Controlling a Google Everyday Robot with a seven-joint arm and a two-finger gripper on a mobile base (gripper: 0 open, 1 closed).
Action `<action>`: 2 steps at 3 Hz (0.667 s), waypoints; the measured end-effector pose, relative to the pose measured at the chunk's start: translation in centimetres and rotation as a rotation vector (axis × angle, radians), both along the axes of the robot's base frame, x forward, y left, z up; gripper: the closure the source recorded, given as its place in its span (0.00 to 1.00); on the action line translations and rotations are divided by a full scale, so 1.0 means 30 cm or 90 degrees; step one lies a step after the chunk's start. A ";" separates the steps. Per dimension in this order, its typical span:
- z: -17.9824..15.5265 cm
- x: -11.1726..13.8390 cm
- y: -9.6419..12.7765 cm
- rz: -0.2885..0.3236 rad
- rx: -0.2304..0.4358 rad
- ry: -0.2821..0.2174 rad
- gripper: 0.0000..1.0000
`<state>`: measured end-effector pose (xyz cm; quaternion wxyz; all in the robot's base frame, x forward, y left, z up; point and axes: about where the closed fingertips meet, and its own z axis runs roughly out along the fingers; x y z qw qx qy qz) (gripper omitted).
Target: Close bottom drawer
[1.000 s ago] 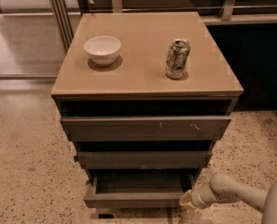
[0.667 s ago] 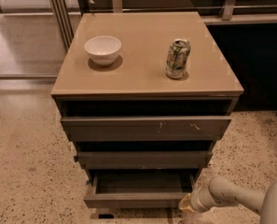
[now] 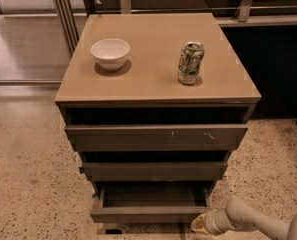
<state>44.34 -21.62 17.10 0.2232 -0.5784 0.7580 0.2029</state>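
Note:
The bottom drawer [image 3: 148,213] is the narrowest of three grey-brown drawers and stands pulled out, its shallow dark tray showing. Its plain flat front faces me near the lower edge of the view. My gripper [image 3: 200,224] comes in from the lower right on a white arm and sits at the right end of that drawer front, low against the floor. Above it are the mid-width drawer [image 3: 155,170] and the widest drawer [image 3: 155,137] with white scratch marks.
The cabinet's tan top [image 3: 153,81] carries a white bowl [image 3: 110,53] at the left and a drink can [image 3: 190,63] at the right. Speckled floor [image 3: 33,184] lies on both sides. A dark panel [image 3: 273,69] stands behind at the right.
The gripper has shifted slightly lower at the drawer's right front corner. The drawer looks as far out as before.

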 end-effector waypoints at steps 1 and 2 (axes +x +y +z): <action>-0.047 0.011 0.046 0.031 0.064 -0.058 1.00; -0.053 0.035 0.037 0.067 0.059 -0.094 1.00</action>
